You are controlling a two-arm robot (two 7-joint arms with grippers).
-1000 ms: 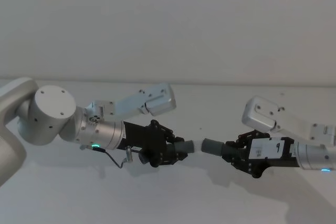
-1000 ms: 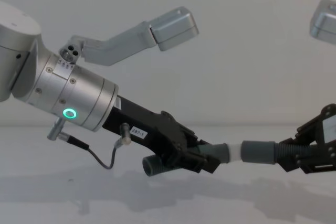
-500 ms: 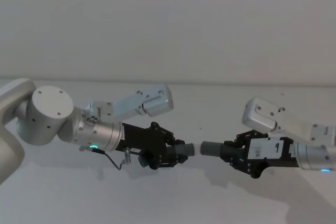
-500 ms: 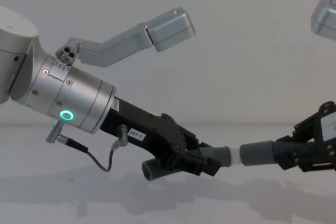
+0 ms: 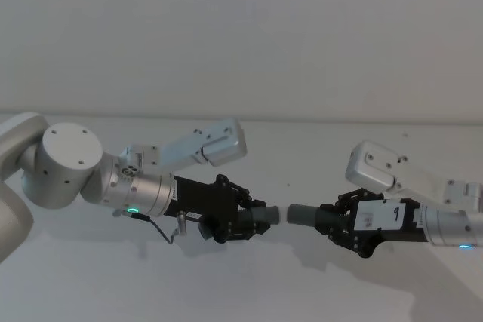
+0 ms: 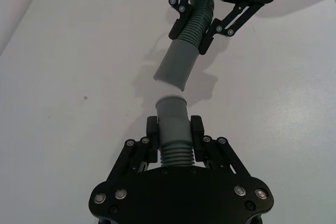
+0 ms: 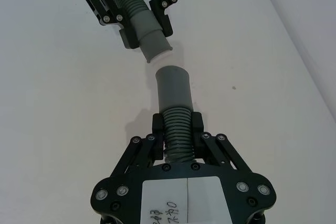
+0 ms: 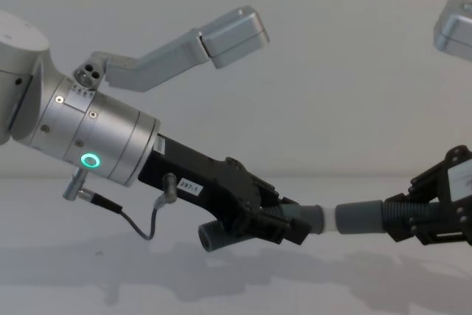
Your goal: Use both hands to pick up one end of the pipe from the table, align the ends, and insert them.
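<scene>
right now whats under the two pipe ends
Bare white table with their shadows lies under the left cuff and right cuff; both hang clear. Table beneath each gripper body is hidden.

A plain pale grey wall [image 5: 241, 35] runs across the whole back of the scene, bare and evenly lit. It meets a white matte table [image 5: 302, 148] along a straight horizontal edge, about halfway up the head view and lower down in the chest view, where the wall [image 8: 339, 71] takes up most of the height above the table [image 8: 147, 285]. The tabletop is flat and unmarked apart from a small dark speck [image 6: 85, 98] near its middle. Soft grey shadows [image 5: 90, 250] lie on the table nearer the viewer than the wall edge, diffuse at their borders.
</scene>
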